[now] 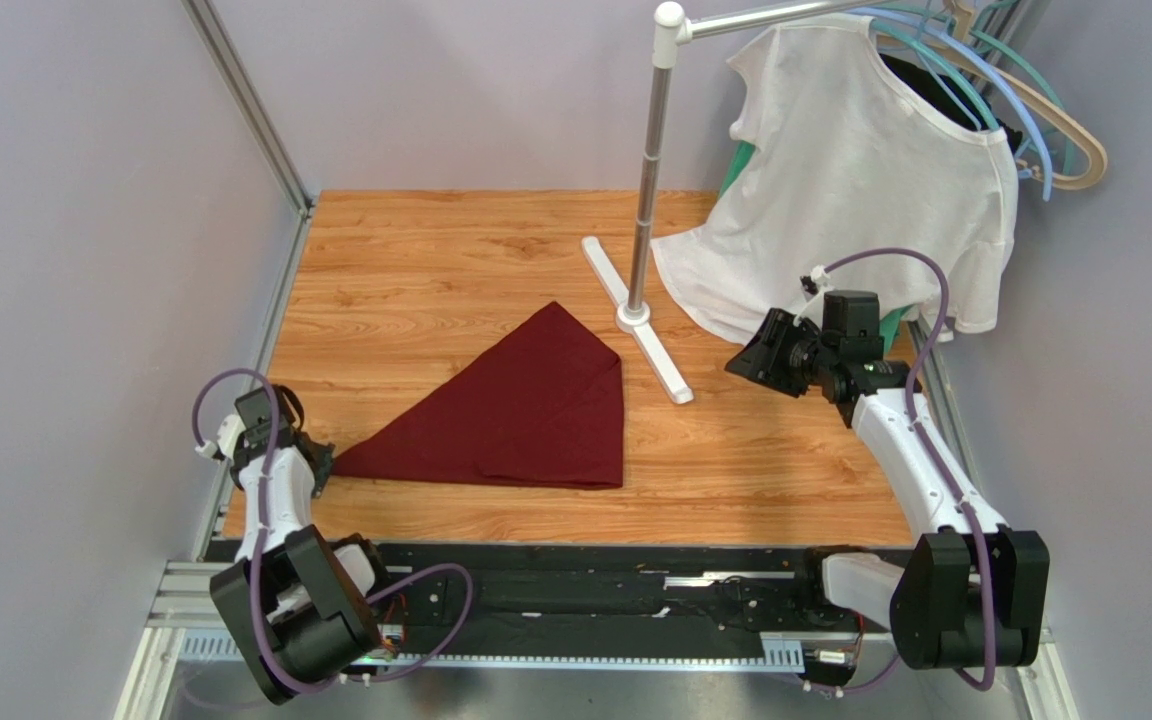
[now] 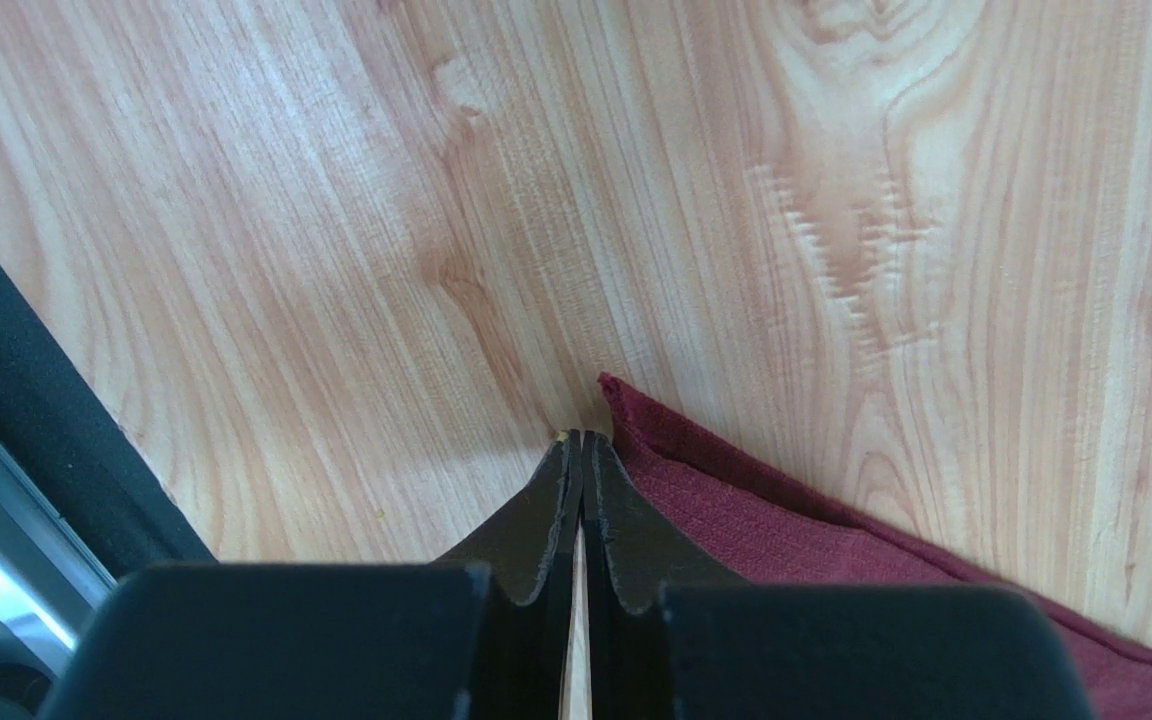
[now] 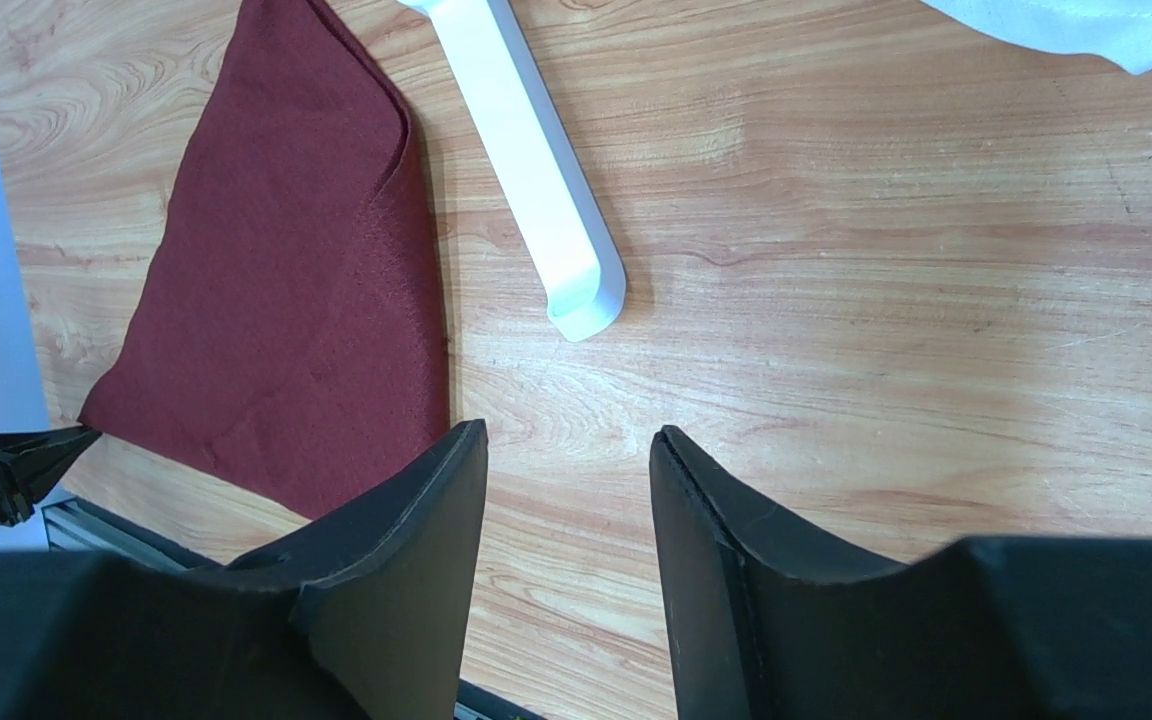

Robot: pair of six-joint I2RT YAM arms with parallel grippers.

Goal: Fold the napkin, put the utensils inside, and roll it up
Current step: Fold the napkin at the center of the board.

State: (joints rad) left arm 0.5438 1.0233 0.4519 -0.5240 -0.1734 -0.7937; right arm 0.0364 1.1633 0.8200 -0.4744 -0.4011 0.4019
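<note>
The dark maroon napkin (image 1: 515, 405) lies flat on the wooden table, folded into a triangle with its long point at the left. My left gripper (image 1: 312, 455) is shut, its tips down on the wood just beside that left corner. In the left wrist view the closed gripper (image 2: 582, 438) touches the table with the napkin's corner (image 2: 778, 518) just to its right, not between the jaws. My right gripper (image 1: 743, 360) is open and empty, held above the table to the right of the napkin. It also shows in the right wrist view (image 3: 567, 435), with the napkin (image 3: 282, 300) to its left. No utensils are in view.
A white stand (image 1: 635, 315) with a long flat foot (image 3: 530, 150) stands just behind the napkin's right side. A white T-shirt (image 1: 853, 180) hangs on hangers (image 1: 1056, 128) at the back right. Grey walls close the left and right sides. A black rail (image 1: 612, 578) runs along the near edge.
</note>
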